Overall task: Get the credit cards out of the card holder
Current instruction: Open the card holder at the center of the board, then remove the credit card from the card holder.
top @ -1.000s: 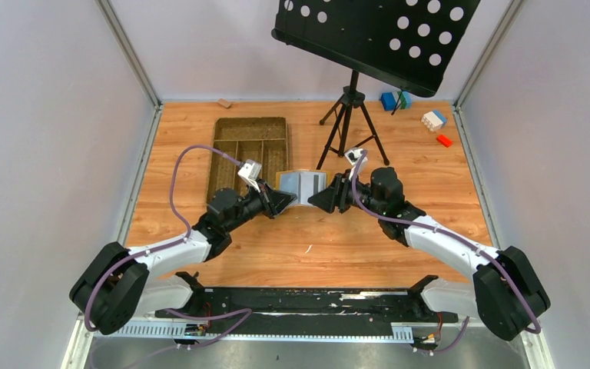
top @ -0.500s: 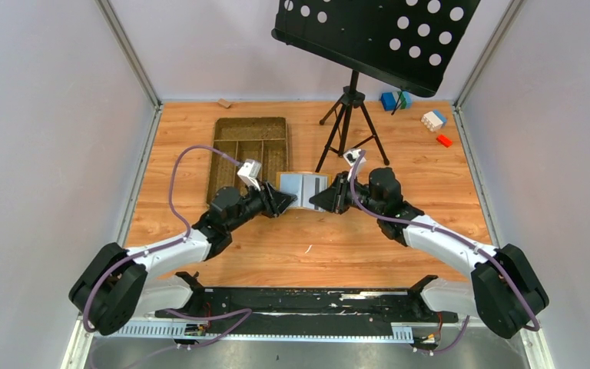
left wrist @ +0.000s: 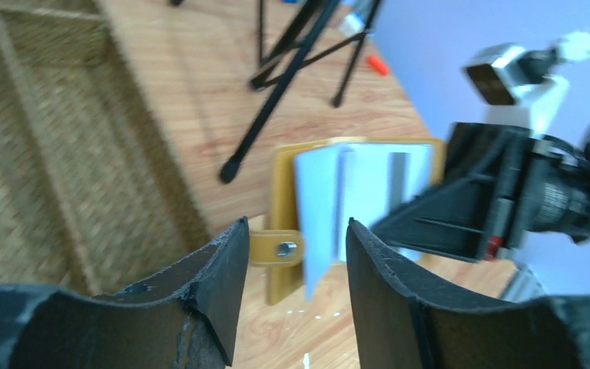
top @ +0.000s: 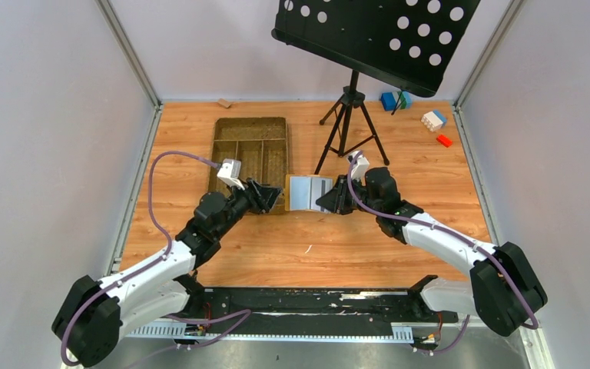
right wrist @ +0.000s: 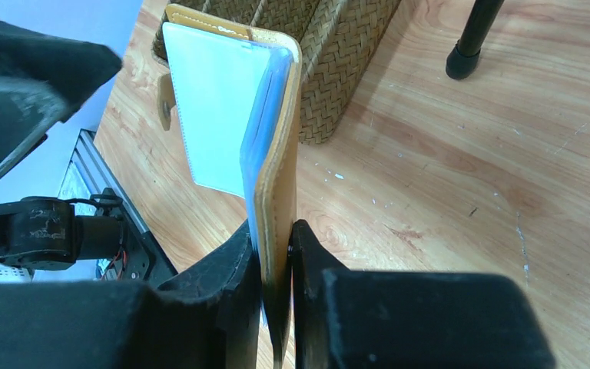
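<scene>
Card holder [top: 307, 193] is held open, pale inner leaves up, one leaf standing, just beside the tray's [top: 217, 154] near right corner above the table [top: 430, 184]. Right gripper [right wrist: 276, 244] pinches the mustard cover at its right edge, fingers pressed tight on the leather. Left gripper [left wrist: 296, 231] hangs just off the left edge, jaws spread, gripping nothing, the snap tab showing between them. Tripod [top: 346, 123] stands just behind.

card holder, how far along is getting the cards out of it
Done: the card holder is open, grey-blue pages showing. In hand: right pincer shut on its yellow cover; left pincer open beside the snap tab. Left: no card is seen out on the table, so all pulling remains.
</scene>
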Tool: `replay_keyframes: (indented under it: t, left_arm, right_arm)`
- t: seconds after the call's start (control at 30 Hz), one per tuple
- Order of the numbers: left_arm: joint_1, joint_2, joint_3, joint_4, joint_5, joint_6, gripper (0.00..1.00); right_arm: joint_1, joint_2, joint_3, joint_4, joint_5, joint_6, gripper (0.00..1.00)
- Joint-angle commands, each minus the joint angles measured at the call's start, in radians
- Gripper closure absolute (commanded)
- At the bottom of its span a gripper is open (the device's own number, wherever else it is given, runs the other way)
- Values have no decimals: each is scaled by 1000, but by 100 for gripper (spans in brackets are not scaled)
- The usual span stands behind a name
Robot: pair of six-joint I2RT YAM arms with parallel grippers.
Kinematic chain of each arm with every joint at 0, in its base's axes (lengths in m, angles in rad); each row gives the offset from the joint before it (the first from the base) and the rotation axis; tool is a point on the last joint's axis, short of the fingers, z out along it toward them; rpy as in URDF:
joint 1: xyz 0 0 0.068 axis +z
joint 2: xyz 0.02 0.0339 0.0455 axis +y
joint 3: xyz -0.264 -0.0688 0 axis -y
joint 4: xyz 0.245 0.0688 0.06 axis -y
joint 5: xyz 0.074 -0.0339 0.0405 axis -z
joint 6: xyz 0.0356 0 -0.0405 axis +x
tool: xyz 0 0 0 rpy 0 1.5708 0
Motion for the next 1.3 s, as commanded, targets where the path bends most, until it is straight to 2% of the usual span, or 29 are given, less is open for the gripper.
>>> replay_keyframes:
  t: [0.0, 0.13, 0.23, 0.3, 0.4, 0.57, 0.8, 0.97, 1.13, 1.27]
  left_arm:
    - [-16, -1, -18, 243, 209, 42, 45]
    - [-74, 99, 30, 304, 310, 75, 48]
    - [-88, 200, 92, 286, 381, 62, 55]
    - [-87, 259, 121, 253, 381, 46, 62]
    - [-69, 309, 128, 251, 376, 9, 67]
    - [-2, 328, 113, 282, 413, -59, 69]
    - [6, 328, 126, 248, 418, -60, 64]
    - [13, 347, 128, 298, 472, -94, 64]
    - [18, 387, 124, 430, 570, -156, 76]
    - [18, 416, 124, 535, 646, -212, 82]
  right_arm:
    - [-1, 0, 48, 32, -3, -19, 100]
    - [-1, 3, 51, 36, -21, -20, 100]
    - [2, -6, 43, 69, -56, -19, 100]
    - [5, -13, 38, 87, -76, -20, 100]
    - [8, -29, 27, 118, -102, -16, 100]
    - [9, -42, 12, 170, -157, 3, 100]
    - [10, -44, 14, 218, -248, 17, 100]
    - [7, -37, 9, 257, -285, 31, 100]
    - [7, -28, 5, 281, -307, 43, 100]
    - [7, -18, 2, 310, -331, 54, 100]
